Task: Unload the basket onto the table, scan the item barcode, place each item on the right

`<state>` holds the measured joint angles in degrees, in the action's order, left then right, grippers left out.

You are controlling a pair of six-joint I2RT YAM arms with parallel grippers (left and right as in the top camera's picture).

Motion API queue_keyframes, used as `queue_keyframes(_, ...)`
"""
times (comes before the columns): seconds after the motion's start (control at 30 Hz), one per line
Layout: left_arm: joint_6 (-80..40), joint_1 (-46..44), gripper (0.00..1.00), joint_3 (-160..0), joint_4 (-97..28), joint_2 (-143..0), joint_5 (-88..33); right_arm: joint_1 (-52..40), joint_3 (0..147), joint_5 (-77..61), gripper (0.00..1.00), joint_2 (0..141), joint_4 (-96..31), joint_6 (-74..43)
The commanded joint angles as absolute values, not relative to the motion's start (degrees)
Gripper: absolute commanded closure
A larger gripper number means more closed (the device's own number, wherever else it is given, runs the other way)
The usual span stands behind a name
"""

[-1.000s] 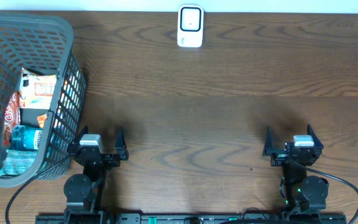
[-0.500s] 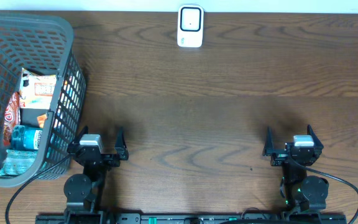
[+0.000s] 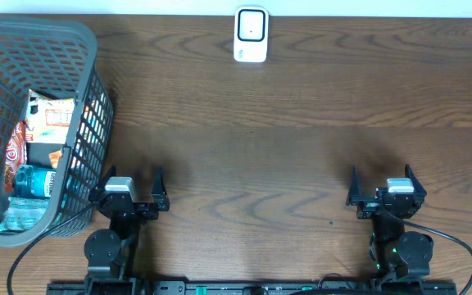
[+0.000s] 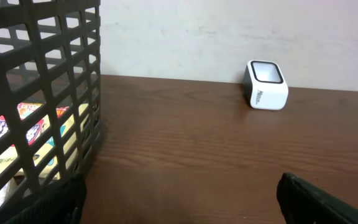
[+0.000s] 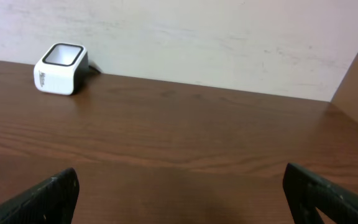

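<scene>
Since nothing is picked yet, you look to be at the start: left gripper (image 3: 129, 185) and right gripper (image 3: 381, 179) both gape empty. Items (image 3: 46, 121) lie inside the basket (image 3: 56, 31); scanner (image 3: 251, 34) stands well right of it. Reach in first.

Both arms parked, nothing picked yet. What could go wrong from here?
1. The left gripper sits close beside the basket wall; reaching in, it may catch the rim and drag the basket.
2. The packets lie crowded low inside, so a grasp may take two or slip.
3. The scanner stands small and far back; a carried item could knock it.
</scene>
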<state>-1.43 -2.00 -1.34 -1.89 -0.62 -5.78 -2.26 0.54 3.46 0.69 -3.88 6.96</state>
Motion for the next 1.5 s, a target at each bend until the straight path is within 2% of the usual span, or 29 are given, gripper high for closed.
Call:
queue_keyframes(0.0,-0.89,-2.22,0.02,-0.23,-3.57,-0.3,-5.98,-1.8,0.32,3.97,0.01,0.49,-3.86,7.57)
queue_keyframes(0.53,-0.89,-2.22,0.02,-0.23,-3.57,-0.3,-5.98,-1.8,0.32,3.97,0.01,0.49,-3.86,7.57)
queue_keyframes(0.67,0.99,-2.17,0.02,-0.23,-3.05,-0.3,-0.78,-1.8,0.32,3.95,0.01,0.49,-3.86,7.57)
queue_keyframes(0.8,0.78,-2.2,0.02,-0.23,-2.85,-0.3,-0.91,-1.8,0.32,3.97,0.01,0.49,-3.86,7.57)
queue_keyframes(0.9,-3.84,-2.24,0.02,-0.3,-3.42,-0.4,-7.53,-1.8,0.32,3.97,0.01,0.49,-3.86,7.57)
queue_keyframes(1.03,-5.34,-2.24,0.02,-2.31,-2.42,-0.54,-25.5,-1.8,0.32,3.97,0.01,0.49,-3.86,7.57)
queue_keyframes(1.13,-11.49,-2.24,0.02,-5.23,-2.44,-0.84,-28.95,-1.8,0.32,3.97,0.01,0.49,-3.86,7.57)
queue_keyframes(1.23,-11.99,-2.24,0.02,-10.02,-2.5,-2.07,-33.95,-1.8,0.32,3.97,0.01,0.49,-3.86,7.57)
queue_keyframes(1.47,-19.51,-2.22,0.02,-26.79,-6.31,-11.49,-34.5,-1.8,0.32,3.95,0.01,0.49,-3.86,7.57)
